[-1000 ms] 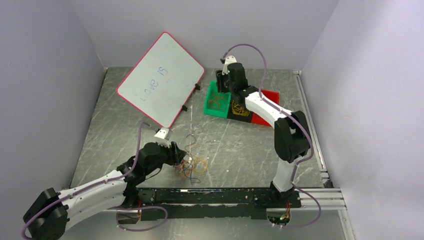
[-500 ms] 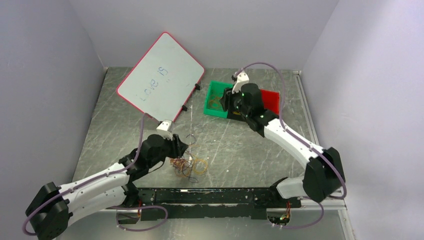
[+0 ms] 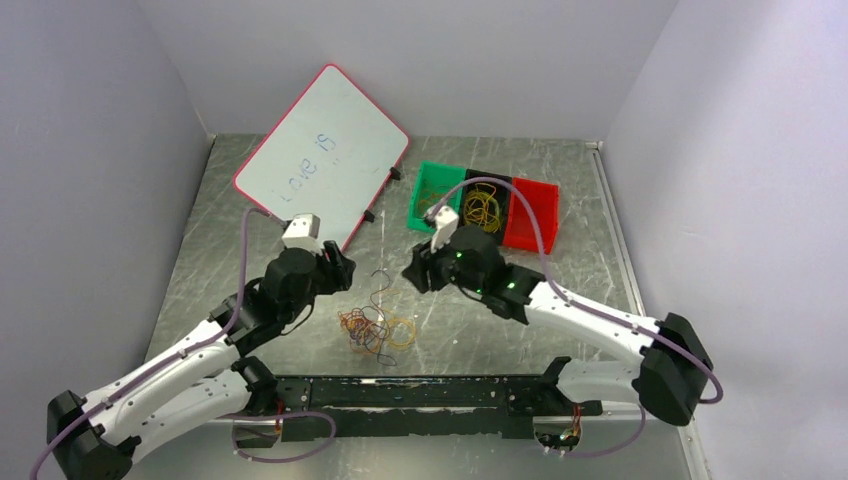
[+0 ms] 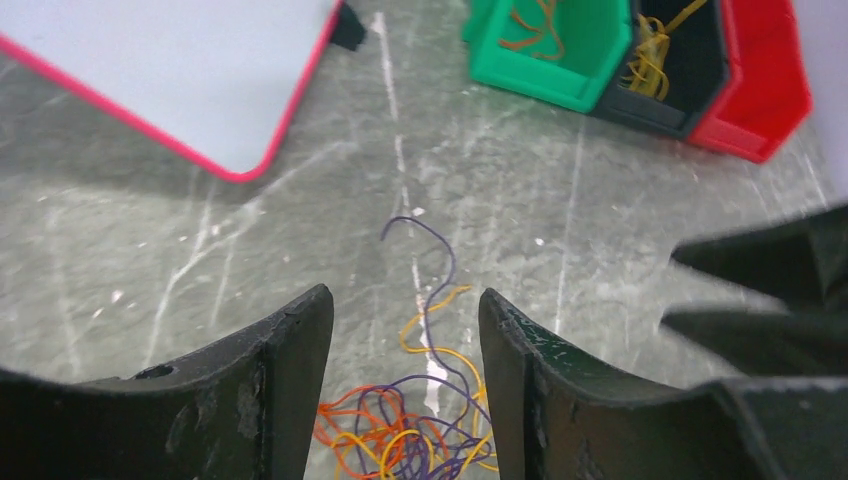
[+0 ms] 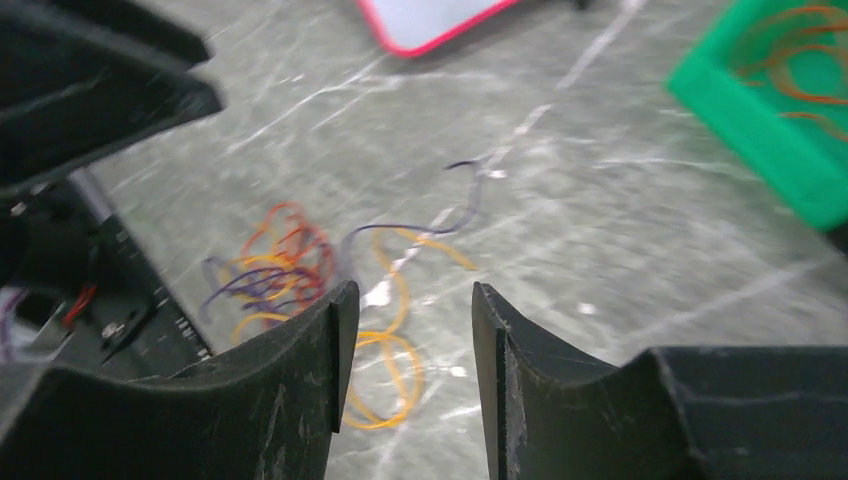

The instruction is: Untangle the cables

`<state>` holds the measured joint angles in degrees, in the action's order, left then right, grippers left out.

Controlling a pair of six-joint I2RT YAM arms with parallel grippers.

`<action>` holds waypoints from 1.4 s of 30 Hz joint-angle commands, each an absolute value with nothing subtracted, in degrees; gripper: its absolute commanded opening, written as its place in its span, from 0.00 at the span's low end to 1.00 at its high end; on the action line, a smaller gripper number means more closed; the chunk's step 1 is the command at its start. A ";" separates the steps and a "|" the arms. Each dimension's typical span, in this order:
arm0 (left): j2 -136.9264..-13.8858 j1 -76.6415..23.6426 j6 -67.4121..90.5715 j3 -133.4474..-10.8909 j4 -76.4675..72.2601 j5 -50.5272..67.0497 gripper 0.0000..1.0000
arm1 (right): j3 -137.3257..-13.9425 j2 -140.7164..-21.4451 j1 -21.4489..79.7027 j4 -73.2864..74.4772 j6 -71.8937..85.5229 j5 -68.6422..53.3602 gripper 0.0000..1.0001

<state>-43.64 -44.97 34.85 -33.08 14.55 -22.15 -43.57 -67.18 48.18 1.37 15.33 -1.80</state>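
**Both grippers spread and empty, tangle on the table between them**

We see the cables lying as one bunch on the table, with orange, yellow, red and purple strands looped through one another. The left gripper hangs off one side of the bunch and the right gripper off the other. Their tips face each other, and the bunch sits nearer the arm bases than either set of tips. Neither gripper touches it.

From the left wrist, the left fingers stand apart with nothing between them. The bunch shows through the gap, down on the table past the tips, and a purple strand winds away from it straight ahead.

From the right wrist, the right fingers are likewise spread and hold nothing. Most of the bunch lies off the outer side of one finger, and part of it shows in the gap.

Far ahead of the left fingers and to one side, three bins stand touching in a row. The green bin holds orange loops, the black bin holds yellow loops, and the red bin is last. To the other side lies a whiteboard with a pink rim.
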 commanded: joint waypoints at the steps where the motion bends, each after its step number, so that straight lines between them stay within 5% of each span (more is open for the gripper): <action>1: -42.56 -43.85 40.15 -36.08 27.20 -29.82 0.61 | -44.23 -72.42 55.35 -4.31 16.94 -3.73 0.50; 18: -38.59 -43.44 42.68 -35.42 31.42 -31.09 0.65 | -51.20 -94.07 65.28 -9.08 19.02 0.10 0.59; 27: -38.66 -43.45 41.62 -33.19 27.53 -27.14 0.65 | -47.00 -92.41 65.19 -6.54 19.26 6.72 0.23; 42: -42.45 -43.25 43.12 -27.29 19.15 -16.91 0.66 | -34.70 -85.46 60.73 -6.69 23.20 12.77 0.10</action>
